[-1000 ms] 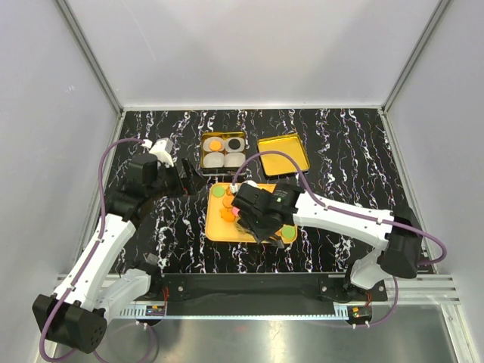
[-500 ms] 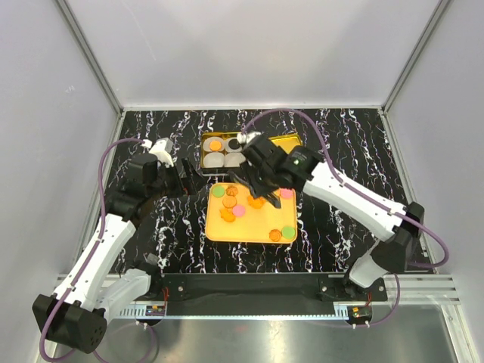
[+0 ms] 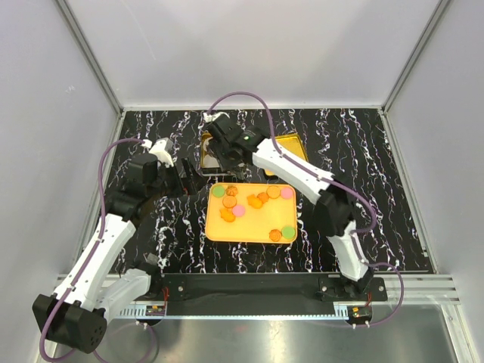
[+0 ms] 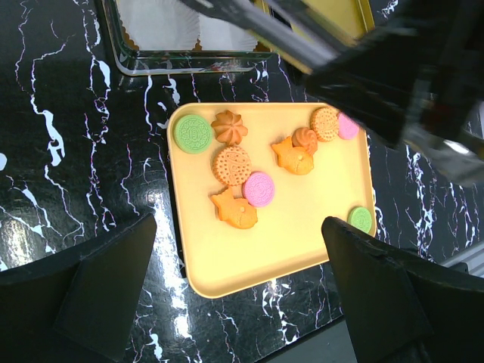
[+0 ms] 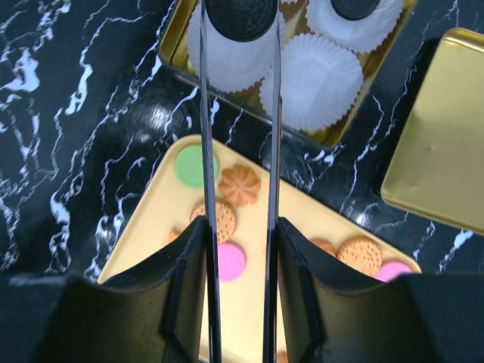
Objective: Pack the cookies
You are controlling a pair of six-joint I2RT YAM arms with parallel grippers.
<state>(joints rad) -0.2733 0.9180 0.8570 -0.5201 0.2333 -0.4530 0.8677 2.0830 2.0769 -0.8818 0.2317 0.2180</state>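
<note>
Clamping flat black round cookie [image 5: 242,21] edge-on between fingers of narrowed right gripper [image 5: 239,6]. Likely light, stiff, slick; grip rim.

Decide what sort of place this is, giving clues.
Probably a robotics lab test cell: plain white walls on aluminium framing, a left arm and right arm at a black marbled table, toy cookies on a yellow tray.

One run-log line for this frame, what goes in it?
right pincer: shut on black cookie, above liner in tin | left pincer: open left of tray | cookies: several unpacked
</note>
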